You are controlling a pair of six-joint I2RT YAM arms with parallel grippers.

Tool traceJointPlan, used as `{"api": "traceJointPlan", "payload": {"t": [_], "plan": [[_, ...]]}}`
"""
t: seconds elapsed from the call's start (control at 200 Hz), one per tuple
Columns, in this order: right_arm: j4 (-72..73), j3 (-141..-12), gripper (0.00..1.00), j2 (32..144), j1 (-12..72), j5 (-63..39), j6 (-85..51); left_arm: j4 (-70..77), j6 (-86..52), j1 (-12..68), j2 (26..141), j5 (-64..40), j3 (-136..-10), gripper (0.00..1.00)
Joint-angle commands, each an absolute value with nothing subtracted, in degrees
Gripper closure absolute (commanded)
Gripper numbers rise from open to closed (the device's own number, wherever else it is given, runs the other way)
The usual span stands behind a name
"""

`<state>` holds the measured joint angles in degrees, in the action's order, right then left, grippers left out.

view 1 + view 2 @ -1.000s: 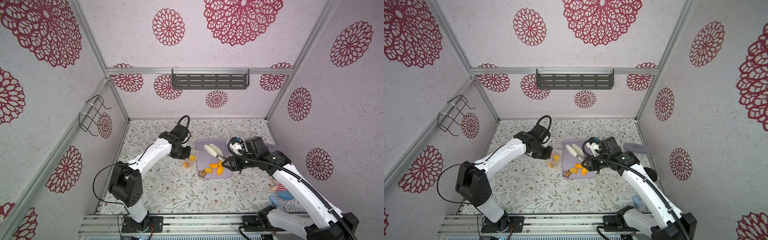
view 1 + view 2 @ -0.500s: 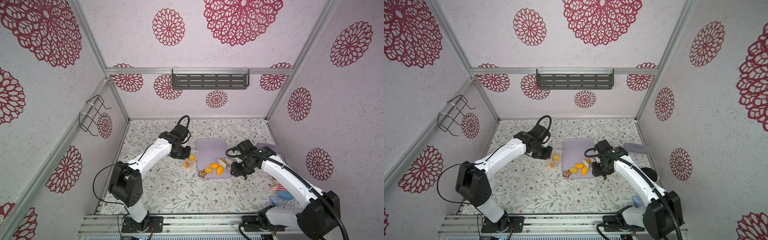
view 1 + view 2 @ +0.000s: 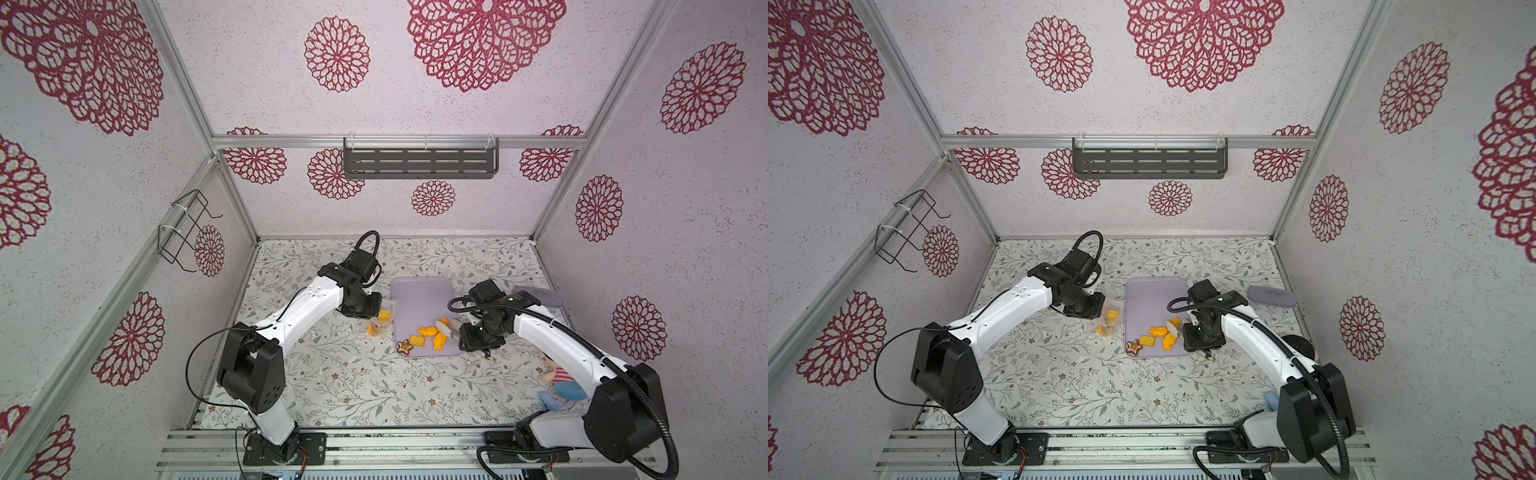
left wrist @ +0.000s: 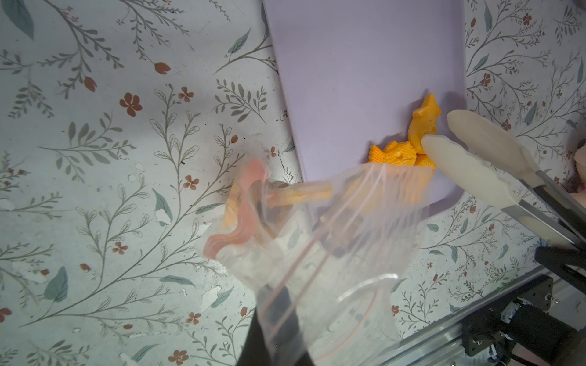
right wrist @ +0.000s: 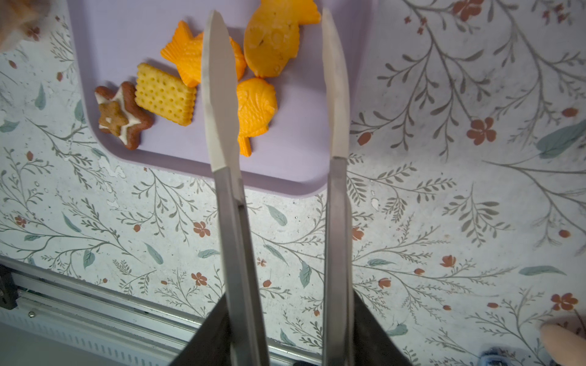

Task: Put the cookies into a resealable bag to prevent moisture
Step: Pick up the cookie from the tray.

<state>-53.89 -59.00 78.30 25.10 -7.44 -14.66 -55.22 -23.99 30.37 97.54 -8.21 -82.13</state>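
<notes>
Jaws of left gripper point(image 3: 376, 312) pinch the resealable bag point(image 4: 317, 228), frame centre; right gripper point(image 5: 290, 317) jaws grip tongs point(image 5: 220, 95), tips parted over cookies point(image 5: 257, 104) on tray point(image 5: 285, 171), upper left. Pick-up step, apparently: next, close on one fish.

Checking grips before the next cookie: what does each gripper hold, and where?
Left gripper pinches the bag by one edge; right gripper grips the tongs by their handle end.
</notes>
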Motion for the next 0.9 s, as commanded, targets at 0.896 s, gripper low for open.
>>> {"api": "traceJointPlan", "payload": {"t": [0.896], "plan": [[-56.0,-68.4,0.49,89.9,29.4,-4.7,-12.2,-56.8,-22.6,30.1,98.4,-6.5,-83.5,1.0]]}}
